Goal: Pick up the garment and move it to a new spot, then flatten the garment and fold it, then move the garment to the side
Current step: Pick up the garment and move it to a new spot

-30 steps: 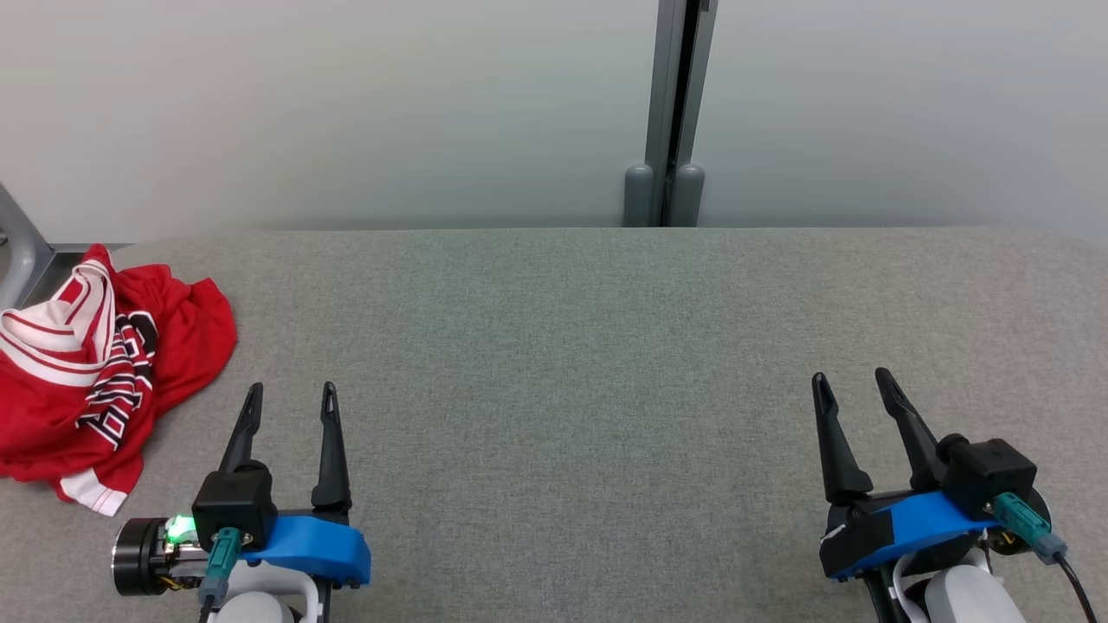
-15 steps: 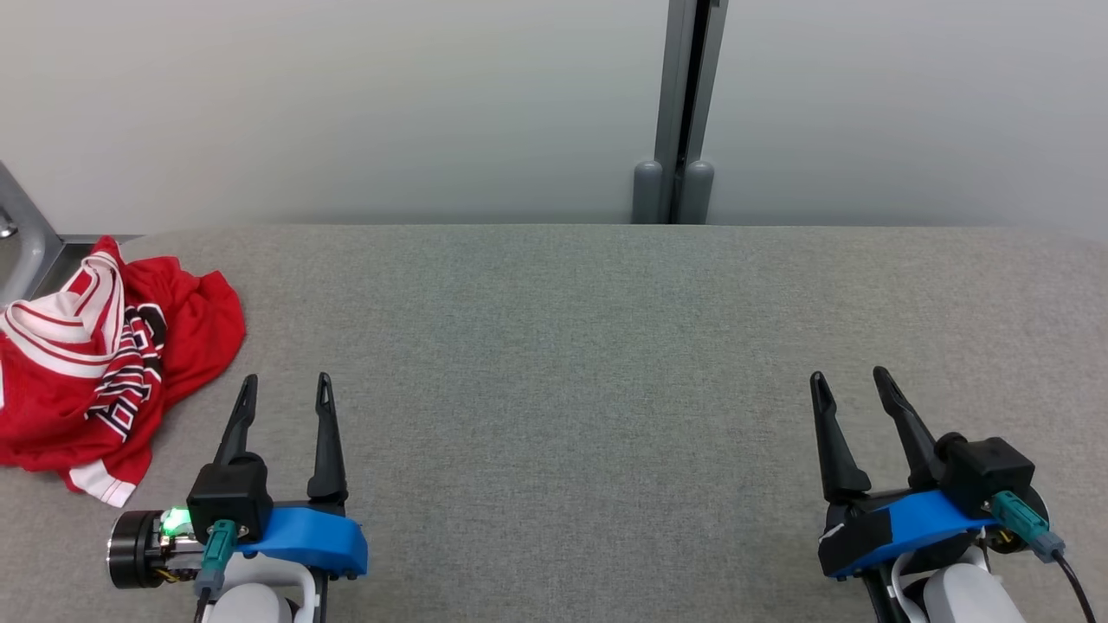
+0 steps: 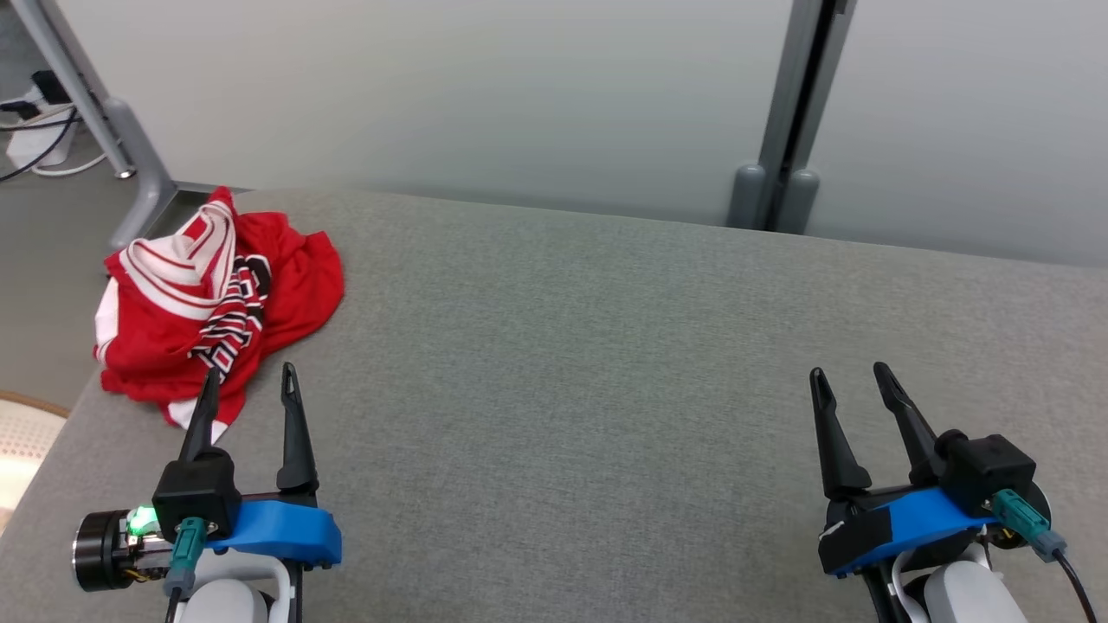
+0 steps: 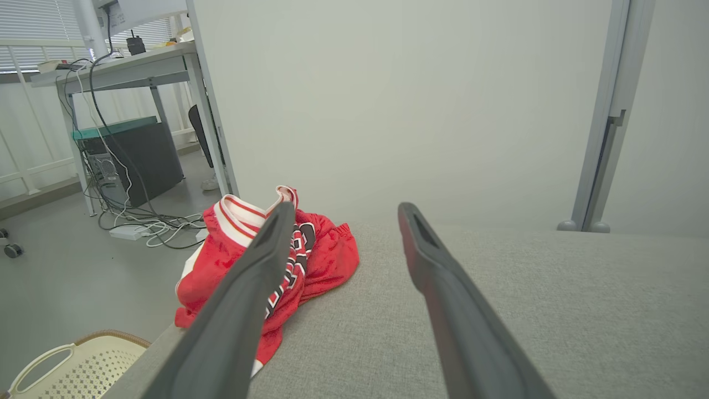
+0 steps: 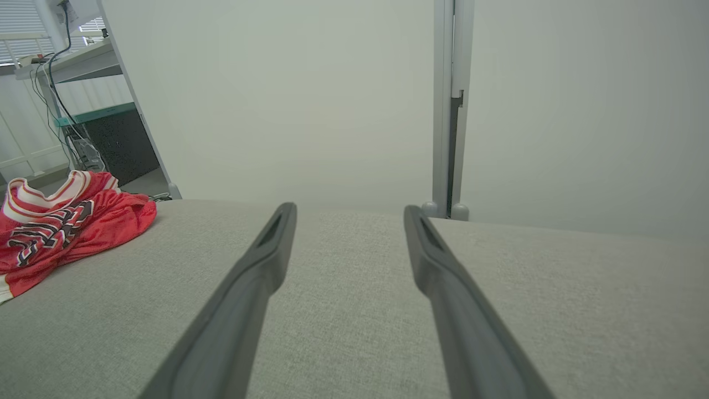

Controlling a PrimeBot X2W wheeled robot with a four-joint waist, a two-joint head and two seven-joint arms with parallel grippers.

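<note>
- Two claws show in the head view, the left claw (image 3: 249, 370) at lower left and the right claw (image 3: 848, 371) at lower right. Both have their fingers pointing away from the robot.
- Left claw (image 4: 344, 207): the jaws are spread wide. Nothing sits between the fingers and nothing is held.
- Right claw (image 5: 350, 208): the jaws are spread wide and nothing is held. Bare fabric of the worktop shows between the fingers in the right wrist view.
- The worktop (image 3: 563, 363) is a broad, flat surface covered in grey woven fabric.
- The jersey (image 3: 221, 303) lies crumpled in a heap at the far left corner of the worktop and reaches its left edge. It is red, with white-and-red striped trim on top and black-and-white lettering folded across the middle.
- Left claw to jersey, head view: the tip of the outer finger (image 3: 201, 420) overlaps the near hem. The inner finger (image 3: 293, 424) sits just beside the hem, over bare worktop.
- Left claw to jersey, left wrist view: the outer finger crosses in front of the jersey (image 4: 327, 260). Whether they touch cannot be told.
- Right claw to jersey: well apart. The jersey (image 5: 66, 227) lies at the far left of the right wrist view.
- A pale wall with a grey upright post (image 3: 796, 104) stands behind the worktop.
- A pale perforated basket (image 4: 72, 366) sits on the floor below the left edge of the worktop. Farther back stands a desk (image 4: 111, 61) with cables hanging down.
</note>
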